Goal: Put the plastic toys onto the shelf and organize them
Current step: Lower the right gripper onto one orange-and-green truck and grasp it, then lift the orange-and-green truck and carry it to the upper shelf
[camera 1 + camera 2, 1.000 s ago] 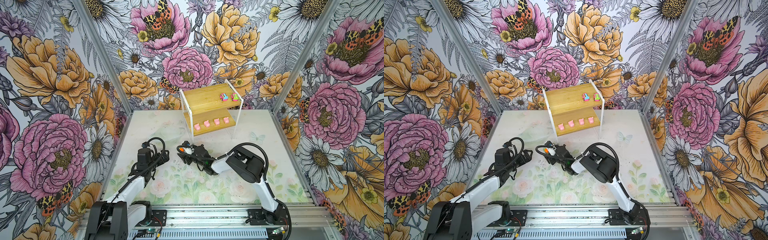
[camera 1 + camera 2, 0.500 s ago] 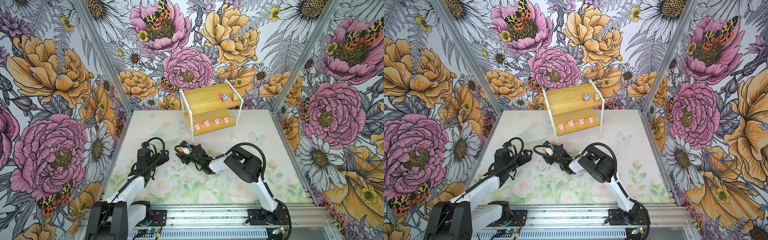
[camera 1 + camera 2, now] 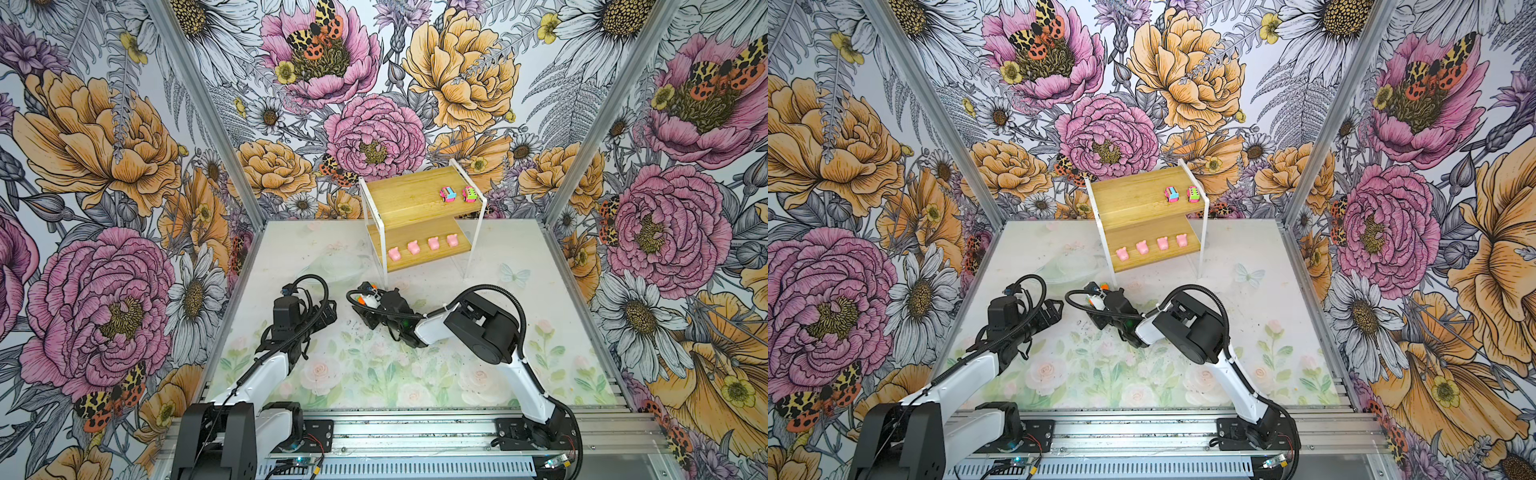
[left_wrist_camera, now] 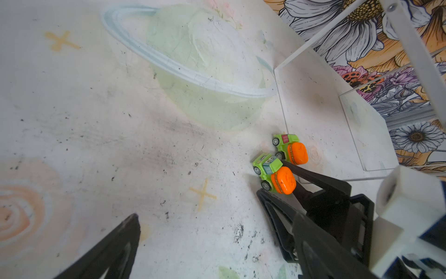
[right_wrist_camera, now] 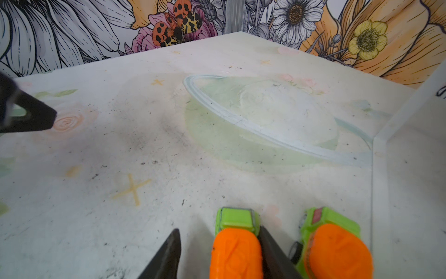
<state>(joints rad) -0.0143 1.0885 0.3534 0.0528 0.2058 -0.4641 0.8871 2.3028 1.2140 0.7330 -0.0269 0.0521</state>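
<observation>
Toy car [image 4: 274, 176] shows lime-green cab, rounded orange back.

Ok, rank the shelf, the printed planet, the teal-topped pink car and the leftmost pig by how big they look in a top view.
1. shelf, by far largest.
2. printed planet, faint, wider than any toy.
3. teal-topped pink car and leftmost pig: about alike; the car's tier is nearer the camera, so unranked.

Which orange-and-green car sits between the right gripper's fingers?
The car farther from the shelf; one right gripper finger stands between it and the other car, which lies outside.
</observation>
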